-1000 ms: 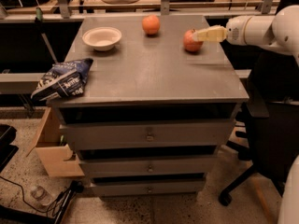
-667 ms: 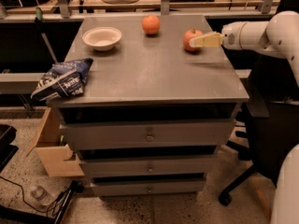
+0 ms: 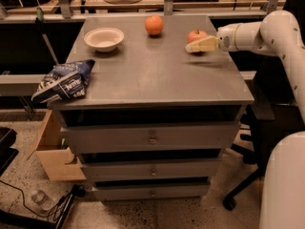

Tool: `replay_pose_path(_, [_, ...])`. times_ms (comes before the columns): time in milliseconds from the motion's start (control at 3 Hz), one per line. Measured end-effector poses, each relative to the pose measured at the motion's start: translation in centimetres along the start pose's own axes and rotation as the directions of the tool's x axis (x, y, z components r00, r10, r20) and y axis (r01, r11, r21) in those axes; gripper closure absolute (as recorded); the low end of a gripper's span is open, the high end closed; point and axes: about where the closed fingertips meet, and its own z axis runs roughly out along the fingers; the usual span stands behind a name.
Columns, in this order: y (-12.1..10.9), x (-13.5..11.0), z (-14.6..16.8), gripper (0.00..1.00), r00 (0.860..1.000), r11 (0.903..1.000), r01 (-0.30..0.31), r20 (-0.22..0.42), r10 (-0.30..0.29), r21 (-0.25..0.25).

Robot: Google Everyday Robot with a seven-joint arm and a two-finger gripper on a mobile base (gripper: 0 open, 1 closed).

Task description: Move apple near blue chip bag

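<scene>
The red-pink apple (image 3: 196, 34) is at the back right of the grey cabinet top (image 3: 157, 70). My gripper (image 3: 199, 44) reaches in from the right and is open at the apple, with one cream finger (image 3: 203, 46) across its front. The apple seems to sit on the surface, with a shadow under it. The dark-blue chip bag (image 3: 64, 81) lies crumpled on the front left corner, partly over the edge, far from the apple.
An orange round fruit (image 3: 154, 25) stands at the back middle and a white bowl (image 3: 104, 38) at the back left. The top belongs to a cabinet with drawers (image 3: 152, 140). An office chair base (image 3: 238, 175) and an open cardboard box (image 3: 52, 147) flank it.
My gripper has moved left around the apple and is still open. The apple still sits at the same height in the view as before.
</scene>
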Motion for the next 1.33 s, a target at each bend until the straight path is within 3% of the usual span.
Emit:
replay_pose_path(333, [0.4, 0.2, 1.7, 0.01, 1.0, 0.9995, 0.021, -0.019, -0.021, -0.024])
replay_pose_path(1333, [1.1, 1.3, 3.2, 0.7, 0.999, 0.9989, 0.022, -0.045, -0.024, -0.041])
